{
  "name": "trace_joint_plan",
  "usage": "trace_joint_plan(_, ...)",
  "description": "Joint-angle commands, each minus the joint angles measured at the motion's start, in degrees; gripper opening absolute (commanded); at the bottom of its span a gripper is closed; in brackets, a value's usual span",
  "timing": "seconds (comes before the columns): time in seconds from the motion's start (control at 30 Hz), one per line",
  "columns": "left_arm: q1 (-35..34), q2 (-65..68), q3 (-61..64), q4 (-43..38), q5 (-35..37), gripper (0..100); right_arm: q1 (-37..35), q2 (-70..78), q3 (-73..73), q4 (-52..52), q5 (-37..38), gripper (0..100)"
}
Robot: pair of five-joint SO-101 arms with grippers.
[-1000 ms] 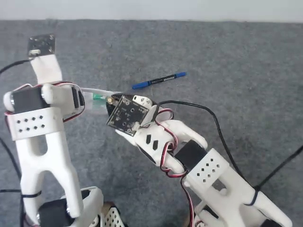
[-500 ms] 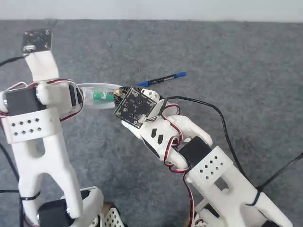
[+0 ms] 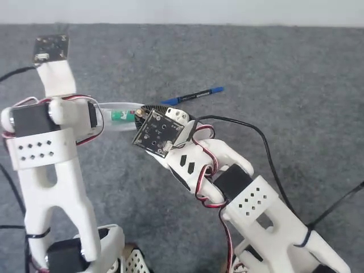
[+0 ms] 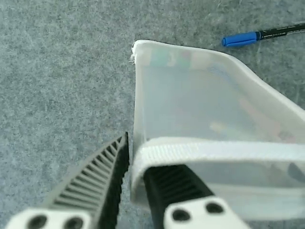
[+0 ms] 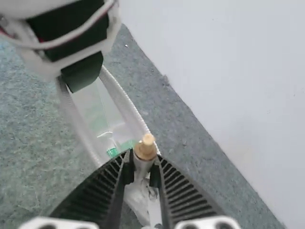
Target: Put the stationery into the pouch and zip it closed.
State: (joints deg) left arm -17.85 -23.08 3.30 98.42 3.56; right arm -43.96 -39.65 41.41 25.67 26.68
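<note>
We see the translucent pouch [image 3: 120, 115] held over the grey table [image 3: 296, 62], stretched between the two arms. The left gripper [image 4: 136, 160] has its fingers all but together on one end of the pouch. One ribbed finger [image 4: 102, 188] is outside the wall, and the other is tucked inside under the white zip tape.

The right gripper [image 5: 143, 160] is at the opposite end, its fingers pressed tight against a tan-tipped piece [image 5: 145, 143] at the pouch's mouth. We cannot tell whether that piece is the zip pull or a stationery item. A green item [image 5: 112, 151] shows through the pouch's wall.

A blue pen [image 3: 191, 96] lies on the table just beyond the pouch, apart from it and touched by neither gripper. From above, the right wrist's camera board [image 3: 157, 132] covers the pouch's nearer end, and the left arm [image 3: 51, 136] covers the other. A black cable [image 3: 259, 139] loops from the right arm [image 3: 267, 222] over the table. A white wall [image 5: 228, 71] rises behind.
</note>
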Motion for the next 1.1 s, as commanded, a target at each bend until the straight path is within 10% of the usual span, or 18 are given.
trace_joint_plan(0.0,-0.3,-1.0,-3.3,1.1,-0.3,1,1.1,1.4,-1.1,4.4,1.5,14.7)
trace_joint_plan(0.63,-0.5,-0.9,-3.0,0.3,-0.1,1,-0.8,-16.0,-1.2,13.1,-2.5,22.1)
trace_joint_plan(1.07,-4.5,-0.9,-3.0,0.7,-0.1,1,3.6,-17.1,-12.6,38.5,-10.5,22.1)
